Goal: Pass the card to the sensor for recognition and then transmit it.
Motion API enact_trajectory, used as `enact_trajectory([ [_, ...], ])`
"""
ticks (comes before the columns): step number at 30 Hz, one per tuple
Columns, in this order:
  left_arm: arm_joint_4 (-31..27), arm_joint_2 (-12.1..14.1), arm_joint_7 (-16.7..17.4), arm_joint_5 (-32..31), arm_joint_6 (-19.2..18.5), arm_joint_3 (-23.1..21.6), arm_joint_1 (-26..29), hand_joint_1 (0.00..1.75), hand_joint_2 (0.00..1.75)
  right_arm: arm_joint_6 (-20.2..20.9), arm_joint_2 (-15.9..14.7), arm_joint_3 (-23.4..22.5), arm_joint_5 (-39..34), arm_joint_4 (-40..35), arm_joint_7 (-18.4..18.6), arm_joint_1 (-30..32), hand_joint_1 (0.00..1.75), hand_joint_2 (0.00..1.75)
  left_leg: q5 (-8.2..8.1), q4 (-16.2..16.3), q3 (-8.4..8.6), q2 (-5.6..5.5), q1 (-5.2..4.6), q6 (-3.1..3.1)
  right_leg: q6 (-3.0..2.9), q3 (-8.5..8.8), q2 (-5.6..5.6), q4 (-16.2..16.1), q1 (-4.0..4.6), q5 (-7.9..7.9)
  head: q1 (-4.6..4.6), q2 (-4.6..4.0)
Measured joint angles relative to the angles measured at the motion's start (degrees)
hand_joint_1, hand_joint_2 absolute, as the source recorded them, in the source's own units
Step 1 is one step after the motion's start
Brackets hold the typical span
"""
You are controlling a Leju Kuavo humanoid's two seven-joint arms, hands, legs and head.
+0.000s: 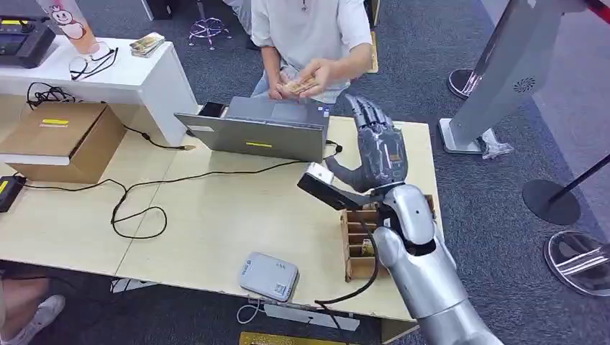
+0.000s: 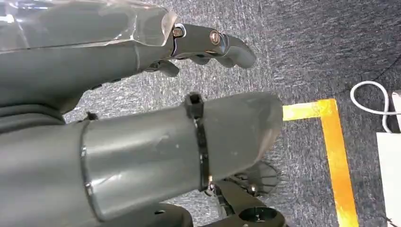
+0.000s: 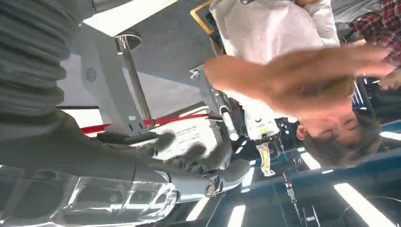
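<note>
Right hand (image 1: 378,147) raised above the far right part of the light wooden table (image 1: 216,215), palm forward and down toward the person (image 1: 309,29) seated behind the grey laptop (image 1: 259,129); fingers spread and extended, nothing visibly held. Same emptiness in the right wrist view, with the fingers (image 3: 198,158) loosely apart and the person's hand (image 3: 302,78) hovering well beyond them. A stack of cards (image 1: 296,86) sits in the person's hands, near the laptop's far side and apart from the robot's palm. Grey card reader (image 1: 268,275) lying at the near table edge, well apart from the raised hand; wooden slotted rack (image 1: 357,244) just under the right forearm. Left hand (image 2: 203,45) hanging over grey carpet with yellow floor tape (image 2: 335,151), fingers gently curled around nothing. Judged stage: handover, probably the transmit part, though whether recognition at the reader is already done cannot be told. Next move, if receiving: hold the palm steady until a card is handed over, then close on it flat and carry it down to the reader.
</note>
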Motion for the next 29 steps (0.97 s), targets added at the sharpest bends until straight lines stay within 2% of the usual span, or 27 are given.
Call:
enact_trajectory([
  [3, 0.52, -0.11, 2.46, 0.22, 1.20, 0.13, -0.26, 0.00, 0.00, -0.04, 0.55, 0.65, 0.00, 0.28, -0.50, -0.42, 0.00, 0.00, 0.00, 0.00, 0.02, 0.03, 0.00, 0.00, 0.00, -0.01, 0.04, 0.00, 0.00, 0.00, 0.00, 0.00],
  [8, 1.42, -0.39, 2.64, 0.44, 1.66, 0.17, -0.71, 0.00, 0.00, -0.33, 1.25, 1.09, -2.12, 0.35, -1.14, -0.65, 0.00, 0.00, 0.02, 0.00, 0.01, -0.01, 0.00, -0.03, -0.01, 0.00, 0.00, 0.00, 0.00, 0.00, 0.00, 0.00],
  [12, 1.86, -0.35, 2.51, 0.61, 1.77, 0.24, -0.76, 0.00, 0.00, 0.24, 1.42, 1.11, -7.98, -0.15, -3.89, -0.52, 0.00, 0.00, 0.02, 0.00, 0.02, -0.01, 0.00, -0.03, -0.01, 0.00, 0.00, 0.00, 0.00, 0.01, 0.00, 0.00],
  [16, 1.97, -0.35, 2.33, 0.77, 1.77, 0.37, -0.77, 0.00, 0.00, 2.58, 1.49, 1.09, -16.56, -2.32, -7.13, 0.59, 0.00, 0.00, 0.02, 0.00, 0.02, -0.01, 0.00, -0.03, -0.01, -0.01, 0.00, 0.00, 0.00, 0.01, 0.02, 0.00],
  [19, 2.16, -0.33, 1.77, 0.79, 1.68, 0.42, -0.77, 0.00, 0.00, 5.99, 1.46, 1.03, -26.85, -5.07, -10.12, 2.34, 0.00, 0.00, 0.02, 0.00, 0.02, -0.01, 0.00, -0.03, -0.01, -0.02, 0.00, 0.00, 0.00, 0.01, 0.00, 0.00],
  [22, 2.27, -0.31, 1.44, 0.85, 1.57, 0.42, -0.78, 0.00, 0.00, 8.42, 1.33, 0.90, -33.32, -7.70, -11.83, 4.07, 0.00, 0.00, 0.02, 0.00, 0.02, 0.00, 0.00, -0.03, -0.01, -0.03, 0.02, 0.00, 0.00, 0.00, 0.00, 0.00],
  [29, 2.38, -0.22, 0.85, 1.36, 1.44, 0.59, -0.71, 0.00, 0.00, 13.79, -0.59, 0.74, -48.57, -15.59, -16.04, 10.08, 0.00, 0.00, 0.01, 0.00, 0.02, -0.01, 0.00, -0.03, 0.00, -0.03, 0.01, -0.01, 0.00, 0.00, 0.00, 0.00],
])
